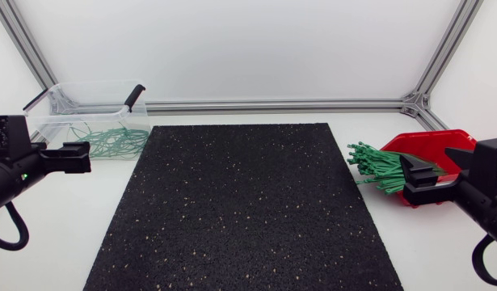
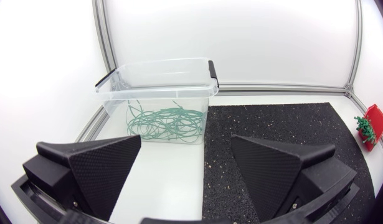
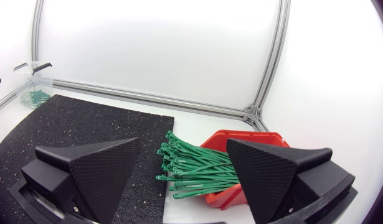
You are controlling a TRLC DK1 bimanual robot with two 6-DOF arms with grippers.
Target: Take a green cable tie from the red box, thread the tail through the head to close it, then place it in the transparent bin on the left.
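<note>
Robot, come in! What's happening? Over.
Left gripper by transparent bin, fingers open, empty. Right gripper at green cable ties in red box, open, empty. Nothing in the way.

Mat (image 1: 244, 206) offers open passage; transparent bin (image 1: 48, 123) open-topped; green cable ties (image 1: 377, 166) jut from red box (image 1: 434, 144) toward mat

White walls (image 1: 232, 48), aluminium frame (image 1: 272, 105), white table (image 1: 426, 250)
</note>
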